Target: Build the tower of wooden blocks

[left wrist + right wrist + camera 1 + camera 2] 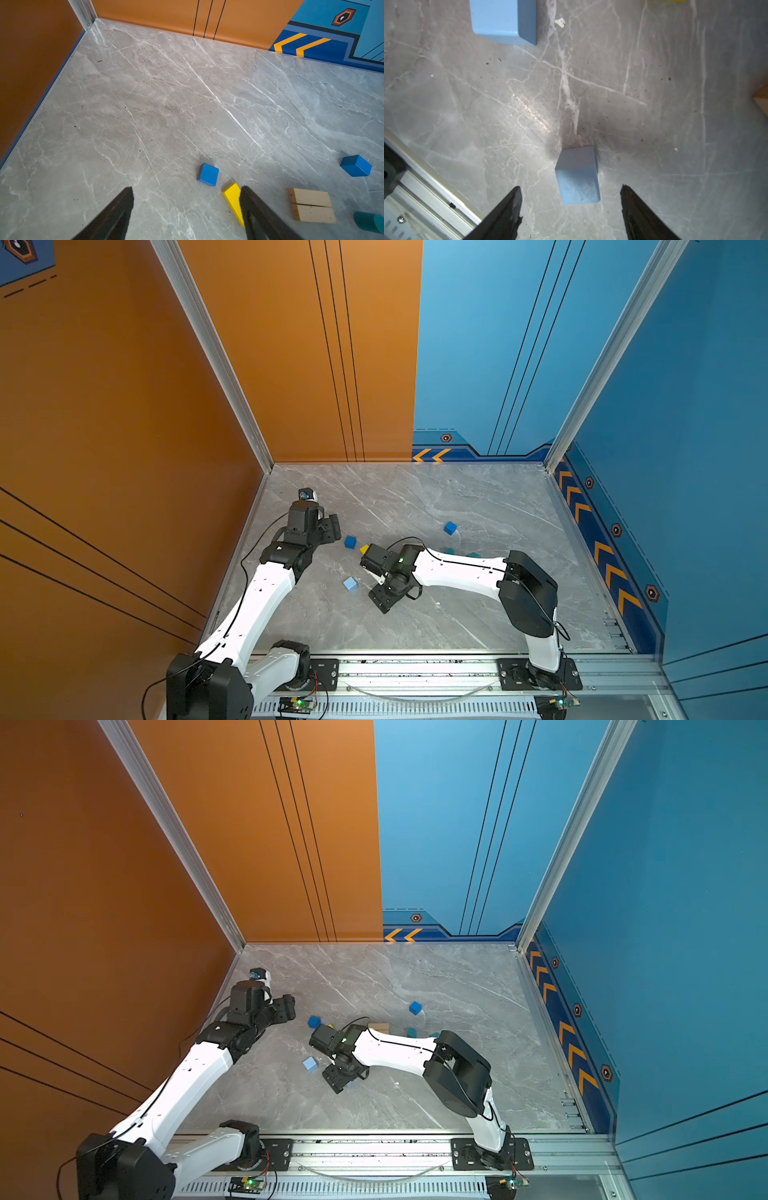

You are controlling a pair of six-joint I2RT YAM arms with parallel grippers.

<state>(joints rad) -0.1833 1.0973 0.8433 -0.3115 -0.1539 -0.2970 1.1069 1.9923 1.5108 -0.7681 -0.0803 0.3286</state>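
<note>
My R end effector (571, 188): fingers apart, a matte light-blue wood cube (577, 176) sits between the tips (untouched) on the grey veined-marble desk (654, 124). My L end effector (187, 188) is spread too. A smooth yellow block (231, 197) is partly behind one finger, w/ two tan planks (311, 205) side by side nearby.

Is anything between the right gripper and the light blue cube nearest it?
Nothing visible. The light blue cube lies just ahead of the right gripper, jaws open; a second light blue cube sits farther off to one side.
</note>
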